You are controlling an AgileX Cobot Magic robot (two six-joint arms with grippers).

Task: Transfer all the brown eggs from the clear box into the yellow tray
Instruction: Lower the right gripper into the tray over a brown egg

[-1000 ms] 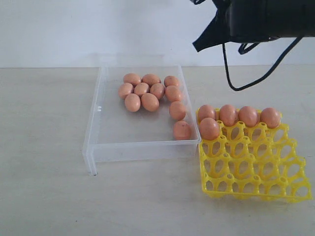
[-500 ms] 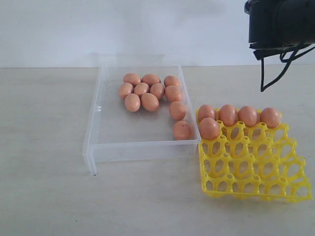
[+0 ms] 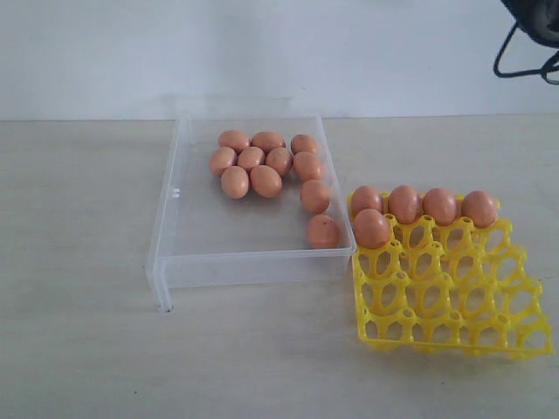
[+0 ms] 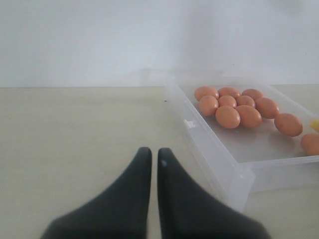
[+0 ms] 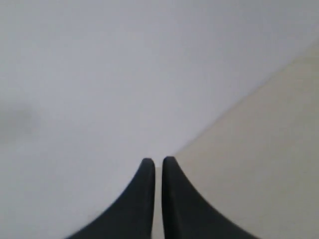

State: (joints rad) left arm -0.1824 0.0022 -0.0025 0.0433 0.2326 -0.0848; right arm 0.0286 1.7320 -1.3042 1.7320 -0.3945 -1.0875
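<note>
Several brown eggs (image 3: 265,180) lie in the clear box (image 3: 188,231) at the table's middle, clustered toward its far right side. Several more brown eggs (image 3: 404,203) sit in the far cells of the yellow tray (image 3: 454,301), which stands right of the box. In the left wrist view my left gripper (image 4: 151,152) is shut and empty, well above the table beside the box (image 4: 219,158), with eggs (image 4: 228,116) beyond. My right gripper (image 5: 158,161) is shut on nothing, facing the wall and the table edge. In the exterior view only a bit of the right arm (image 3: 534,19) shows at the top right corner.
A pale beige table (image 3: 79,332) runs up to a white wall (image 3: 175,52). A black cable (image 3: 515,54) hangs from the right arm at the top right.
The right arm has swung away to the right and up, from beyond the tray's far side to the top right corner. Eggs, box and tray have not moved.
</note>
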